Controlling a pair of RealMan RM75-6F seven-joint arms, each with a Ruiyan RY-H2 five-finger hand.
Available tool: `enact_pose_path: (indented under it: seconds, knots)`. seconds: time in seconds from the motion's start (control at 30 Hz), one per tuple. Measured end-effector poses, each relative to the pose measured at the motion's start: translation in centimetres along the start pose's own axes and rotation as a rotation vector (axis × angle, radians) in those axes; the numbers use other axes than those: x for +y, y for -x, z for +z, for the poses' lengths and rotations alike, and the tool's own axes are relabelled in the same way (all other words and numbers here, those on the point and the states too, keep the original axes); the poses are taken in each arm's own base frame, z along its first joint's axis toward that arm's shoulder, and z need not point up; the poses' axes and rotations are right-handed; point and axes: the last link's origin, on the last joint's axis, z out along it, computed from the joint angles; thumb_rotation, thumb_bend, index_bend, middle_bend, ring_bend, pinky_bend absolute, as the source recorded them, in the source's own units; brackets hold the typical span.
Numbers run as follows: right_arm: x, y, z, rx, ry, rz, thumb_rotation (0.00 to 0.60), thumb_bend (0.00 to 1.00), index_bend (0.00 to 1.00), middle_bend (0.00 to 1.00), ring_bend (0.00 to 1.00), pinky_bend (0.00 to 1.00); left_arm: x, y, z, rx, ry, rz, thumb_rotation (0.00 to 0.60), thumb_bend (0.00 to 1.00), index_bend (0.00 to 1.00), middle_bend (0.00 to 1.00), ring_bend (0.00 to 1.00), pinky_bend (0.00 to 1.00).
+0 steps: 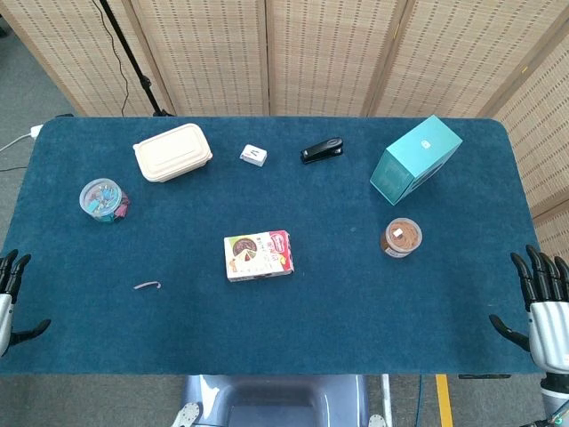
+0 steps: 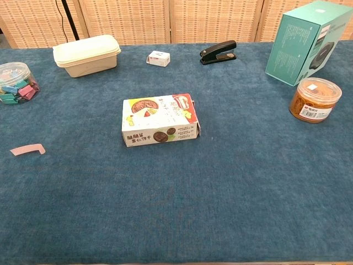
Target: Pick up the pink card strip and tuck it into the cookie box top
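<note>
Both hands held above the bench's side edges, holding nothing. Your left hand (image 1: 11, 298) sits over the left edge near the front corner, fingers spread wide, thumb out. Your right hand (image 1: 544, 311) mirrors it over the right edge, fingers (image 1: 532, 271) wide and pointing up. Neither shows in the chest view.

Pink card strip (image 2: 27, 149) lies flat on the blue bench (image 1: 356, 311), left side toward the front edge, well apart from everything else. One end is curled up slightly. Nothing touching it.

Cookie box (image 2: 159, 121) lies flat near the bench centre, printed face up, well to the right of the strip. Its right-end flap looks slightly ajar in the chest view.

Rest of the bench:
- cream lidded container (image 1: 172, 152), back left
- clear tub of coloured clips (image 1: 103, 199), near the left edge
- small white box (image 1: 254, 156) and black stapler (image 1: 321, 149), along the back edge
- teal carton (image 1: 415, 158), back right, tilted
- round jar with brown contents (image 1: 401, 237), in front of the carton
</note>
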Motion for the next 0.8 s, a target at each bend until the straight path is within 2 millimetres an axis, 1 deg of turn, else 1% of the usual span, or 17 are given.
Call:
enact_pose_path:
  seconds: [0.23,0.4,0.43,0.5,0.63,0.73,0.8]
  knots:
    - [-0.1,0.0,-0.3,-0.056,-0.003,0.001,0.6,0.0,0.0,0.0,0.0,0.0,0.4,0.0,0.1,0.025,0.039,-0.008,0.6,0.0,0.0,0.0,0.0,0.0]
    - [0.0,0.1,-0.3,-0.097,0.011,-0.005,0.6,0.0,0.0,0.0,0.0,0.0,0.9,0.5,0.7,0.019,0.092,-0.008,0.6,0.0,0.01,0.0,0.0,0.0]
    - [0.1,0.2,-0.4,-0.107,0.014,-0.004,0.6,0.0,0.0,0.0,0.0,0.0,1.0,0.6,0.8,0.014,0.099,-0.008,0.6,0.0,0.04,0.0,0.0,0.0]
    - [0.1,0.2,-0.3,-0.121,0.019,0.001,0.6,0.0,0.0,0.0,0.0,0.0,1.4,1.1,1.3,0.003,0.117,-0.009,0.6,0.0,0.14,0.0,0.0,0.0]
    - [0.1,0.3,-0.2,-0.139,0.017,0.02,0.6,0.0,0.0,0.0,0.0,0.0,2.0,2.5,2.4,-0.045,0.143,-0.015,0.6,0.0,0.25,0.0,0.0,0.0]
    - [0.1,0.3,-0.2,-0.15,0.012,0.039,0.6,0.0,0.0,0.0,0.0,0.0,2.8,4.1,3.4,-0.108,0.167,-0.034,0.6,0.01,0.31,0.0,0.0,0.0]
    - [0.1,0.2,-0.2,-0.153,0.009,0.049,0.6,0.0,0.0,0.0,0.0,0.0,3.6,5.5,4.3,-0.147,0.18,-0.058,0.6,0.06,0.36,0.0,0.0,0.0]
